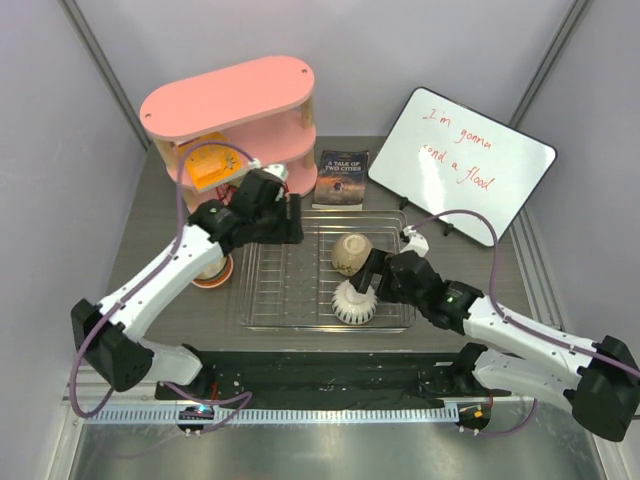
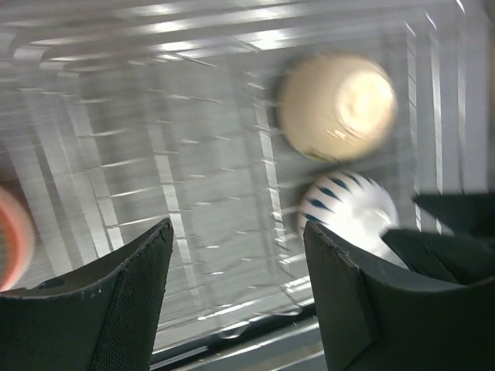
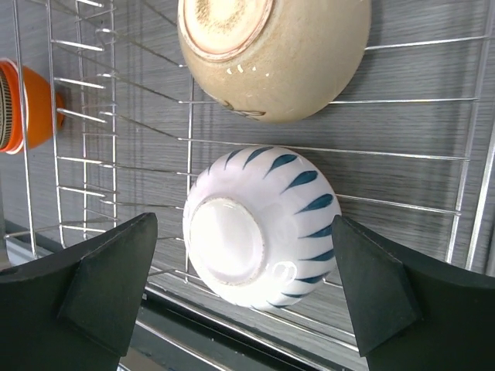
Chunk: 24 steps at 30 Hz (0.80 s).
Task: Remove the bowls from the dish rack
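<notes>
**Two bowls waiting in the rack, both grippers empty**

The dish rack (image 1: pixel 270 300) is sitting at the middle of the table and, by my judgement, is more than half unloaded. Only two bowls are showing inside it, both toward its right end. The beige bowl (image 1: pixel 350 252) is lying tipped with its foot ring showing. Just beside it, nearer the arms, the white bowl (image 1: pixel 354 303) is resting upside down, with blue teardrop marks running round its ribbed outside. An orange bowl (image 1: pixel 215 275) is standing on the table just outside the rack's left edge, partly hidden under the left arm. I cannot tell whether others are stacked with it, and no dark bowl is showing clearly.

The right gripper (image 3: pixel 244 224) is hanging over the white bowl, its jaws spread wide on either side and not touching it. That bowl looks like the next one out. The left gripper (image 2: pixel 238 232) is hovering over the bare left part of the rack, jaws apart and holding nothing.

The whiteboard (image 1: pixel 465 165) is carrying red handwriting: "I'm gonna send a flood". The book (image 1: pixel 340 178) is reading "A Tale of Two Cities".
</notes>
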Motion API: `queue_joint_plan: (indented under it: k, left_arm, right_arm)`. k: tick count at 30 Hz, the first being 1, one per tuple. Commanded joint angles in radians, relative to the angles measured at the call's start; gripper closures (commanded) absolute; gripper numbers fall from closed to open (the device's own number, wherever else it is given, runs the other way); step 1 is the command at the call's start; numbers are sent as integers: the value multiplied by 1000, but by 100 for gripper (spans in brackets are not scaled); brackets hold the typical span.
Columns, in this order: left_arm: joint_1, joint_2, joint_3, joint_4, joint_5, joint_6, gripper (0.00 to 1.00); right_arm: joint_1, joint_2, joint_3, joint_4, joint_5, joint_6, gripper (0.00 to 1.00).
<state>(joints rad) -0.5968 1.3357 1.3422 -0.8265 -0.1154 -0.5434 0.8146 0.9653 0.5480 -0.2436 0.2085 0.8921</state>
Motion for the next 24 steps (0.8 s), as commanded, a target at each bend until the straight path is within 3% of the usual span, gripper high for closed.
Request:
queue_joint_plan:
  k: [1, 7, 14, 19, 24]
  left_arm:
    - [-118, 52, -35, 139, 109, -39, 30]
    - [-213, 121, -71, 247, 213, -62, 28]
    - [-310, 200, -84, 282, 227, -73, 25]
    - [-321, 270, -118, 313, 230, -87, 18]
    - [-321, 318, -133, 322, 237, -79, 18]
  right_arm:
    - [-5, -69, 58, -92, 87, -12, 0]
    - [-5, -181, 59, -170, 169, -16, 0]
    - [-5, -203, 49, -212, 216, 4, 0]
    - [-6, -214, 52, -241, 230, 1, 0]
    - [-6, -230, 70, -276, 256, -1, 0]
